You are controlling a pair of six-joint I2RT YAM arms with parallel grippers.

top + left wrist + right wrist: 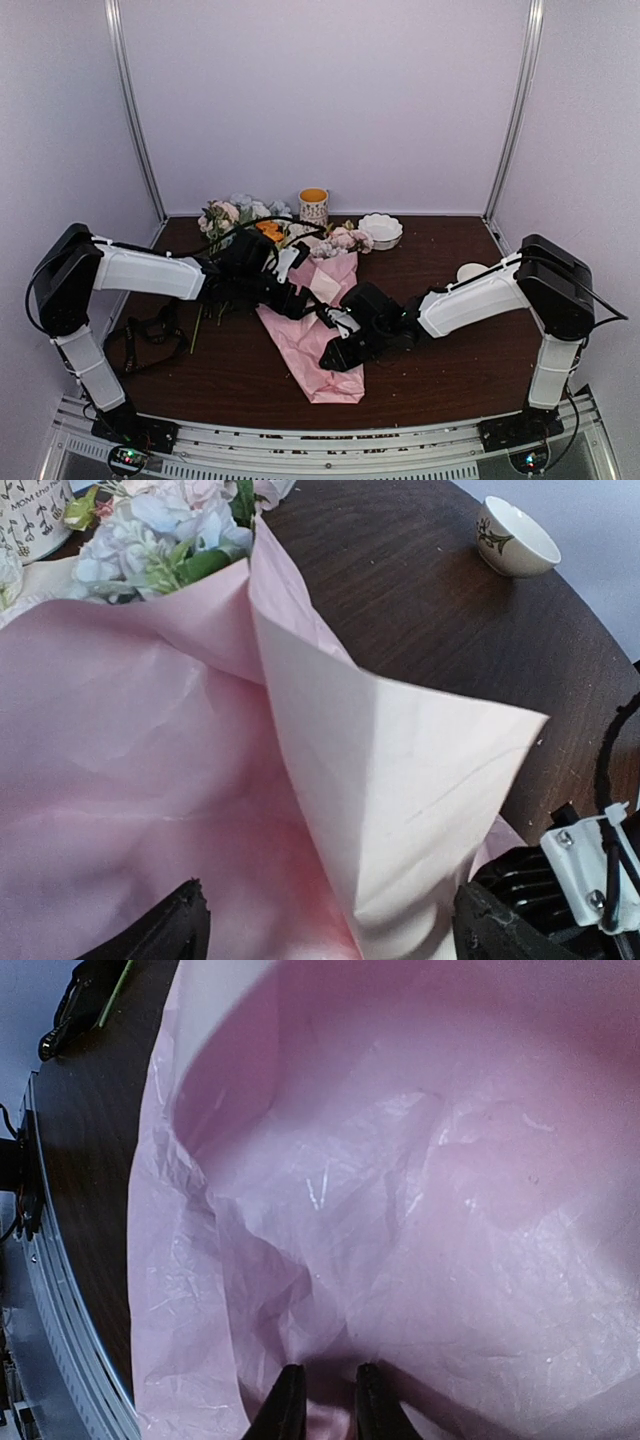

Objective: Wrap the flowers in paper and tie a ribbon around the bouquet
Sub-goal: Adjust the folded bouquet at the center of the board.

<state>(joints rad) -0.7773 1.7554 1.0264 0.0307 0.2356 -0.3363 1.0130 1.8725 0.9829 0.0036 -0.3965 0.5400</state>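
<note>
A: left gripper (330, 912) jaws wide apart, straddling a raised flap of the pale pink crinkled wrapping paper (400, 780). right gripper (322, 1392) is clamped on a paper fold.
B: Sheet's on the desk (450, 350), just nearer than the white patterned mug (313, 205), pastel artificial flowers (165, 540) at the mug end. Grab the flap low, roll it over the stems, right anchors.

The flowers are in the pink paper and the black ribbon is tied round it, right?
Not quite. The flowers do sit in the pink paper, but the black ribbon isn't tied round it: the top view shows it lying loose on the table by the left arm.
</note>
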